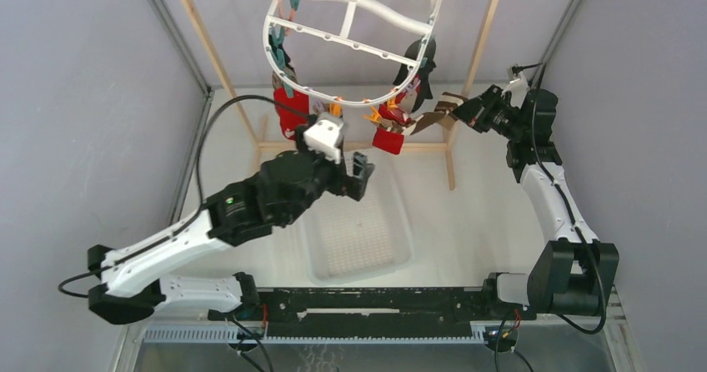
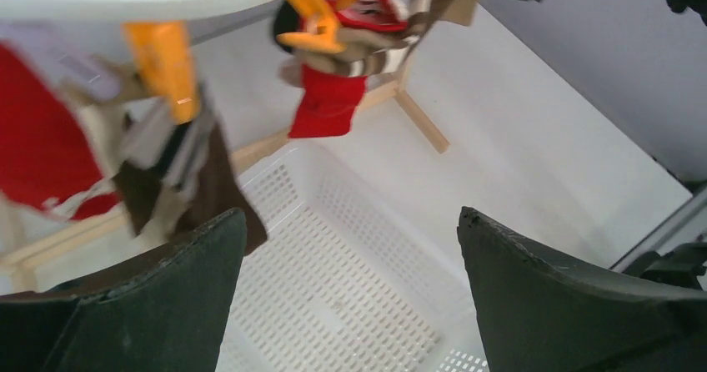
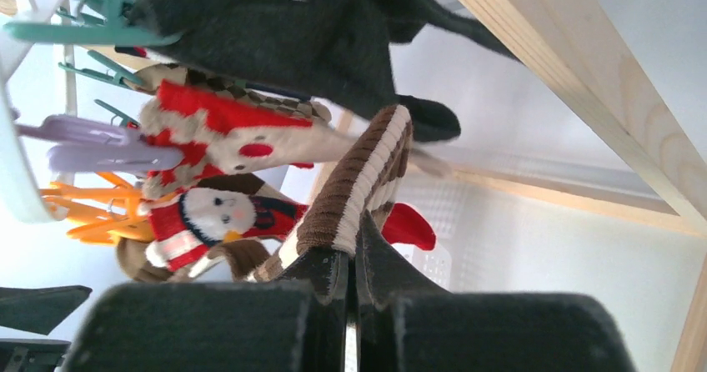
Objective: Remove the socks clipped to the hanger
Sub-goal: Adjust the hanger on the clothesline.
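At far edge, hanger with brown striped sock pinched tight in right gripper; left gripper spread wide, empty, over basket.

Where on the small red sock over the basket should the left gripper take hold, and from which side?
Probably its loose lower end, from the front. The small red sock hangs straight down, bottom edge free, while its top is bunched among clips and other socks. The open left gripper sits in front and to the left.
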`<state>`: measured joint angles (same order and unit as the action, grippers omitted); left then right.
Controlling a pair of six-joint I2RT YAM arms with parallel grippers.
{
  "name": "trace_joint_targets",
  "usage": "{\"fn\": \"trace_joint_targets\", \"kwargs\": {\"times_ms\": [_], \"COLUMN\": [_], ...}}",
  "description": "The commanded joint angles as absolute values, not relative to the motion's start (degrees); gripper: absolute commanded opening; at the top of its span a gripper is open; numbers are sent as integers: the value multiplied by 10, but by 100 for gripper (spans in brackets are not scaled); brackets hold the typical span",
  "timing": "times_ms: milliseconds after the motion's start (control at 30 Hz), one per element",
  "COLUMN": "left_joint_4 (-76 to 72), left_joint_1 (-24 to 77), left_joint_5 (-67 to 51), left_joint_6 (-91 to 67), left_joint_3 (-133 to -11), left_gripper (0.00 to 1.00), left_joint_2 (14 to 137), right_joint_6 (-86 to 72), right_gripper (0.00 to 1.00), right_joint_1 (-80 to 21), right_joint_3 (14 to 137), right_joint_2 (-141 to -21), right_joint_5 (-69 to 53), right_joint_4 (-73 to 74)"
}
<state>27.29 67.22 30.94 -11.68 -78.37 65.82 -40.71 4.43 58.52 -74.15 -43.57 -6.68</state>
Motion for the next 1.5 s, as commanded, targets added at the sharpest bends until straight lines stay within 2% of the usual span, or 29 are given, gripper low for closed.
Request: {"fn": "trace_joint_targets", "kwargs": {"times_ms": [0,167,333,433,567,1233,1333,1467], "left_joint_4": [287,311,313,303,239,56,41,34], "left_joint_1": [672,671,656,617,530,455,455,454], "left_joint_5": [381,458,508,497,411,273,255,223], "left_joint_6": [-163,-173,-173,-187,-183,-144,-142,-143], "left_joint_3": [-717,-658,-605,-565,-499,-439,-446,-463], "left_gripper": [100,100,100,100,100,100,95,79], "left_joint_2": [562,474,437,408,366,514,540,574], "right_joint_6": [-380,-367,-369,-367,-364,-370,-368,-360], "right_gripper": [0,0,0,0,0,0,0,8], "right_joint_1": [42,45,45,45,47,54,54,59], "right_joint_3": [584,584,584,583,583,561,558,553], "right_joint_2": [-738,-733,-725,-720,-715,-711,-705,-687], "right_joint_5": [-425,-421,-419,-420,-421,-435,-434,-430], "right_joint_4": [-60,-46,-40,-39,-33,-46,-39,-22]}}
